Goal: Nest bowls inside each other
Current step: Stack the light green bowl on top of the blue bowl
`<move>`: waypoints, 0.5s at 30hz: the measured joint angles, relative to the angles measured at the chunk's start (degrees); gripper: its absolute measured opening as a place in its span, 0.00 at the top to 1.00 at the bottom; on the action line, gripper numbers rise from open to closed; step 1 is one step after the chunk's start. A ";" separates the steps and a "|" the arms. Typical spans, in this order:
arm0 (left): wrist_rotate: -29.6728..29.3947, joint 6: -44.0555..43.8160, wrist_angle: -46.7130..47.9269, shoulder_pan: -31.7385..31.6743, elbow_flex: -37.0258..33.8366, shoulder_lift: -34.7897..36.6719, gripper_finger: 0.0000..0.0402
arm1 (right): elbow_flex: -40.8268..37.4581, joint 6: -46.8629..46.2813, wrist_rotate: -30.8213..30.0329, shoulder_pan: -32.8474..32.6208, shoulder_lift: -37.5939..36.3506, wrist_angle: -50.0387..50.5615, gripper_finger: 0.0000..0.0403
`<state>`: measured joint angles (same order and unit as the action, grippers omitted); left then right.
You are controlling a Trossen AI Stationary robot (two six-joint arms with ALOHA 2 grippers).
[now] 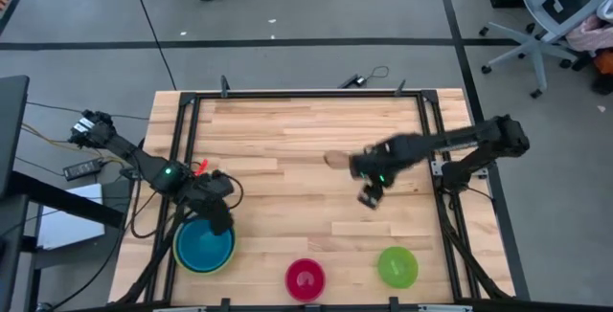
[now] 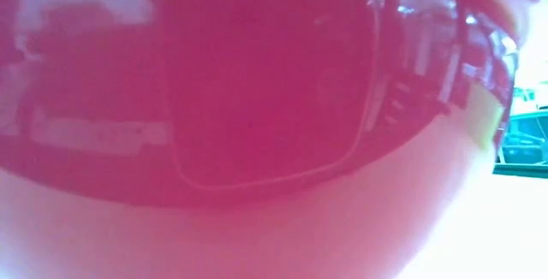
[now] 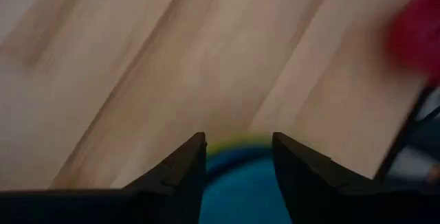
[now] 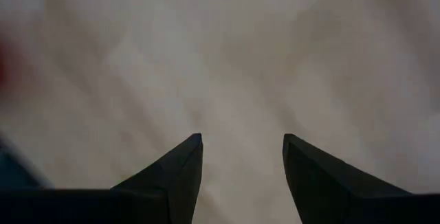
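Observation:
A blue bowl sits inside a large lime-green bowl at the table's near left. My left gripper hangs open just above their far rim; its wrist view shows the blue bowl and the lime-green rim between the fingers. A small magenta-pink bowl stands at the near edge's middle and fills the low view. A small green bowl stands at the near right. My right gripper is open over bare wood, beyond the green bowl.
Black frame rails run along the table's left, far and right sides. Bare wood lies across the table's middle and far half. Cables and a small device lie off the table's left edge.

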<state>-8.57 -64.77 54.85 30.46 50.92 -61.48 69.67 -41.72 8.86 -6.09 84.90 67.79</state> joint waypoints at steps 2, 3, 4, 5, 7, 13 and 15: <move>-2.98 1.07 -4.34 -0.92 0.00 -0.07 0.59 | -2.52 -2.63 3.34 -4.61 -1.60 -1.07 0.49; -4.04 1.87 -6.41 -1.65 0.00 -0.30 0.60 | -3.61 -3.84 4.64 -6.88 -2.26 -1.47 0.49; -4.30 2.98 -8.27 -2.55 0.00 -0.48 0.60 | -4.73 -5.12 5.72 -9.12 -2.94 -2.19 0.49; -4.51 3.59 -9.41 -3.40 0.00 -0.87 0.60 | -5.85 -6.22 6.40 -11.41 -3.57 -3.25 0.49; -4.82 4.37 -11.52 -5.10 0.00 -1.83 0.60 | -7.84 -7.60 6.94 -15.88 -4.33 -5.03 0.49; -5.07 6.99 -19.18 -8.45 -0.02 -7.41 0.60 | -13.98 -11.59 7.09 -26.39 -3.85 -14.29 0.49; -4.98 7.12 -21.58 -8.89 -0.04 -8.98 0.60 | -15.83 -14.19 6.08 -28.41 -2.78 -17.53 0.50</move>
<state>-13.55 -57.65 33.28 21.57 50.87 -70.46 53.84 -55.92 14.94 -34.50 82.12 50.27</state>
